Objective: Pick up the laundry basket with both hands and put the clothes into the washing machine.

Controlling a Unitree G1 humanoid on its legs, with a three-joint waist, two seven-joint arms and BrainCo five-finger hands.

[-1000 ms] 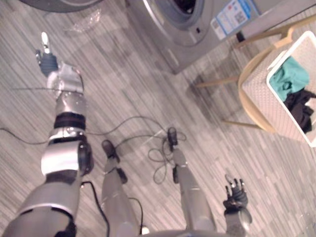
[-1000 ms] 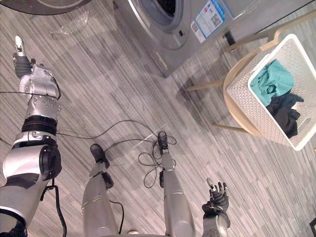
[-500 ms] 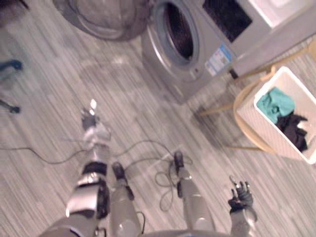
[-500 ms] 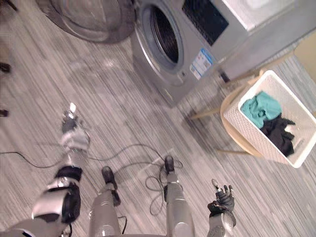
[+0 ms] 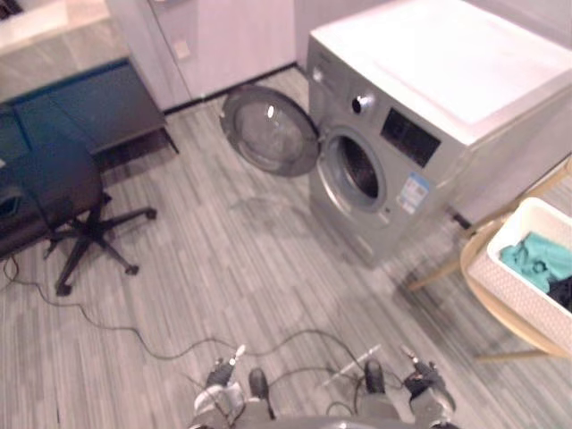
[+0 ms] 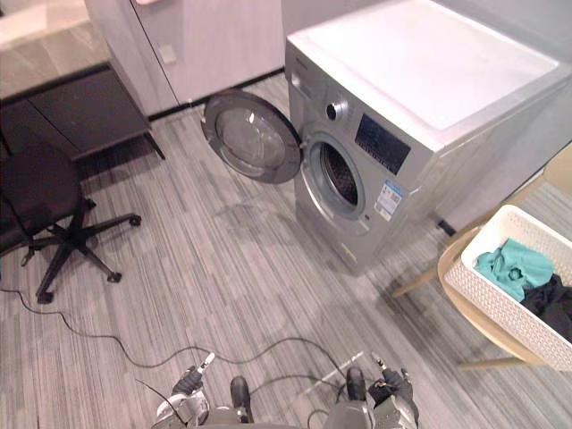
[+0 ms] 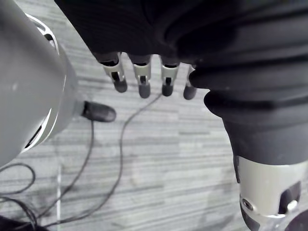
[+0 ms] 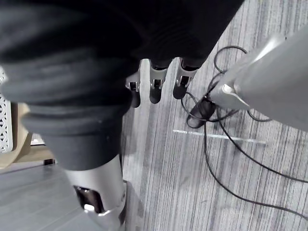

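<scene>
The white laundry basket [image 6: 497, 309] sits on a pale wooden chair [image 6: 447, 255] at the robot's right, just beside the washing machine [image 6: 420, 98] and apart from both hands. In it lie 2 garments, a teal one [image 6: 512, 268] toward the machine and a black one [image 6: 554, 304] touching it on the far side. The machine's round door [image 6: 252, 137] is swung wide open to the left, and the dark drum opening [image 6: 337, 176] is uncovered. The left hand [image 6: 189, 382] and the right hand [image 6: 393, 386] are low and close to the robot's body, well away from the basket, above the grey striped floor [image 6: 223, 268]. The left hand's fingers [image 7: 142, 77] are relaxed and spread slightly apart, holding nothing. The right hand's fingers [image 8: 156, 84] are likewise loose, apart and empty. A black office chair [image 6: 45, 192] stands on the floor far to the left.
</scene>
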